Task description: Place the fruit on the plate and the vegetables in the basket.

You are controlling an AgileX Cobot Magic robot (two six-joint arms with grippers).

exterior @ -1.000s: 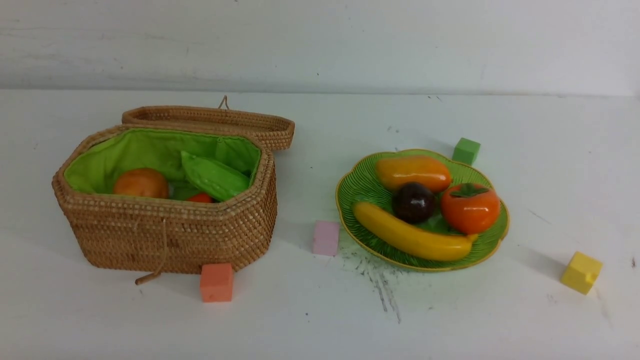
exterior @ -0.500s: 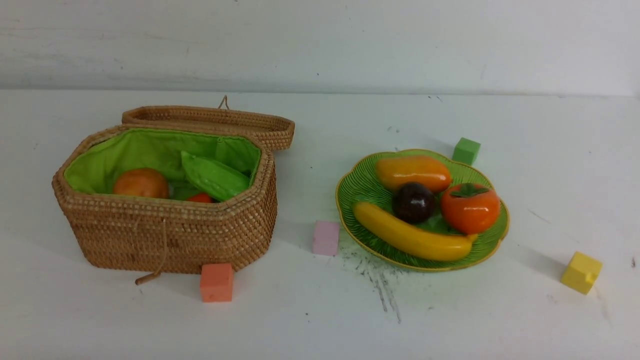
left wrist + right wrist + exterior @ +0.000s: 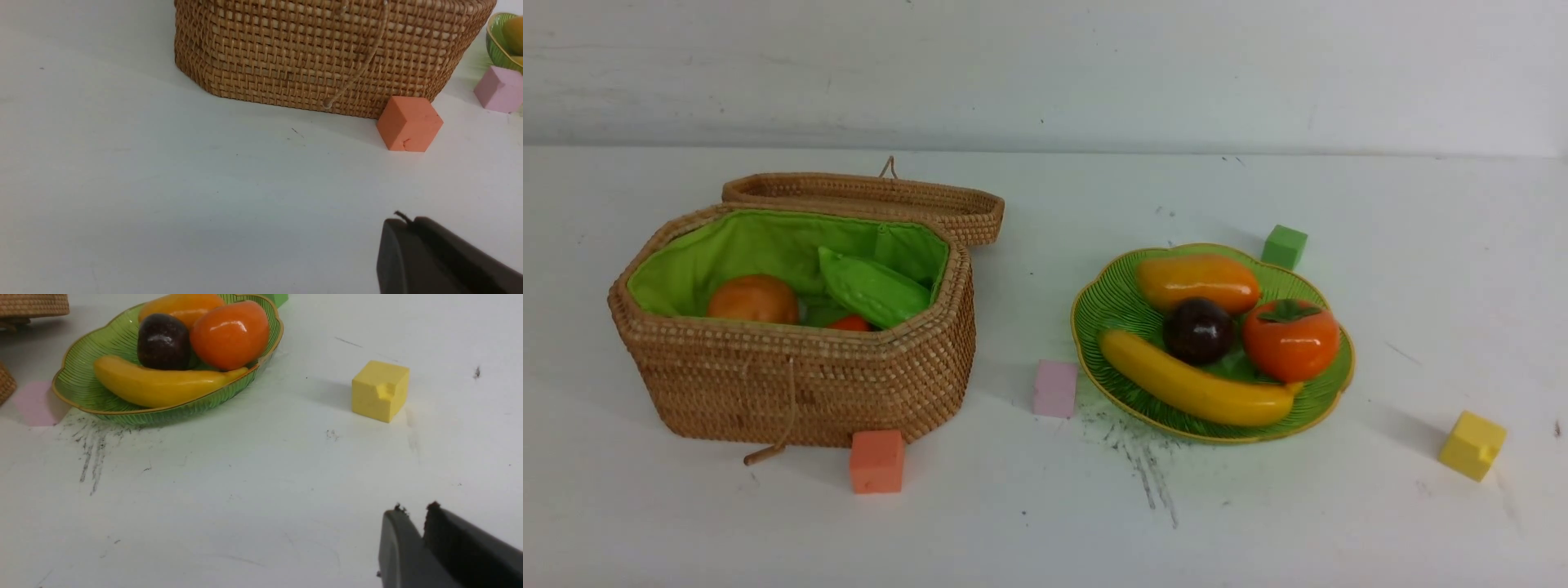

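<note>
Four toy fruits sit on one green plate (image 3: 1111, 314): a single banana (image 3: 1192, 388), one mango (image 3: 1197, 282), one persimmon (image 3: 1290, 340) and one dark mangosteen (image 3: 1198, 330). One wicker basket (image 3: 800, 384) holds three vegetables, a potato (image 3: 753, 299), a green gourd (image 3: 872, 287) and a red-orange pepper (image 3: 850, 323) of which only a small part shows. Four foam cubes lie on the white table (image 3: 1045, 523), one each in orange (image 3: 876, 461), pink (image 3: 1055, 389), green (image 3: 1284, 246) and yellow (image 3: 1472, 445).
</note>
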